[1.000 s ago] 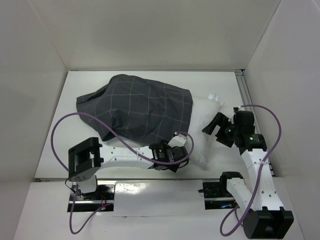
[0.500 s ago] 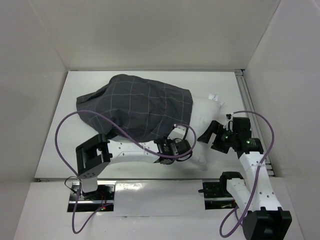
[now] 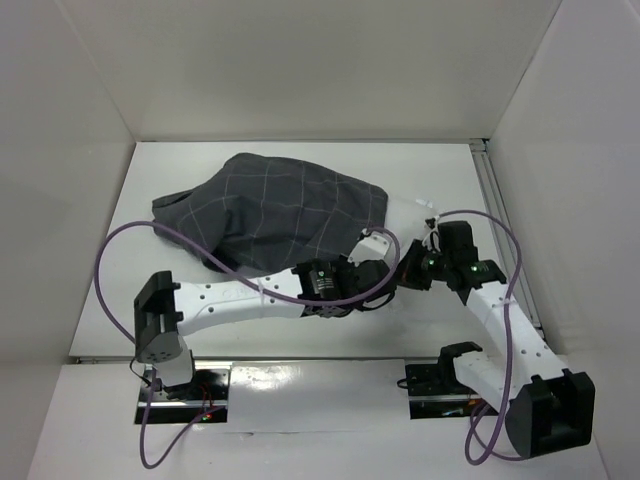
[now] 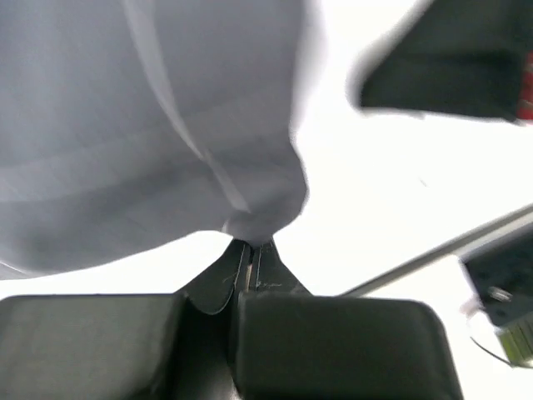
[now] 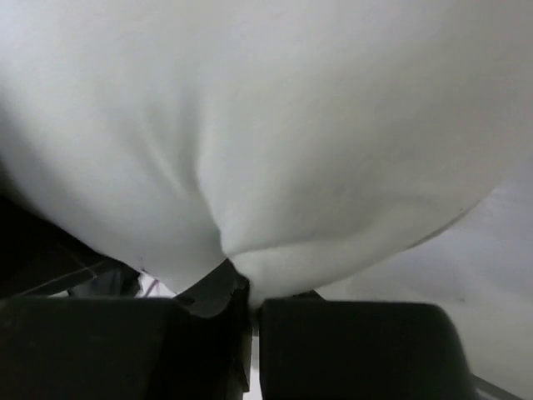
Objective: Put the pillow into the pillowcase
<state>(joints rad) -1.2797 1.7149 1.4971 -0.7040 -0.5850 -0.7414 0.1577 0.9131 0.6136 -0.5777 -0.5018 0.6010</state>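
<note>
The dark grey checked pillowcase (image 3: 280, 215) lies over most of the white pillow (image 3: 408, 215), whose right end sticks out. My left gripper (image 3: 375, 262) sits at the pillowcase's near right edge and is shut on a pinch of its grey cloth (image 4: 150, 125), which hangs from the closed jaws (image 4: 252, 247). Just to its right, my right gripper (image 3: 408, 270) is shut on a fold of the pillow (image 5: 291, 125), bunched between its jaws (image 5: 246, 287). The two grippers almost touch; a dark part of the right one shows in the left wrist view (image 4: 450, 75).
White walls close in the white table (image 3: 130, 290) at the back and both sides. A metal rail (image 3: 492, 195) runs along the right edge. Purple cables loop over both arms (image 3: 130, 235).
Both grippers have shut, the left on the pillowcase edge and then the right on the pillow. Both arms moved in toward each other, and the pillowcase edge now reaches further right.
</note>
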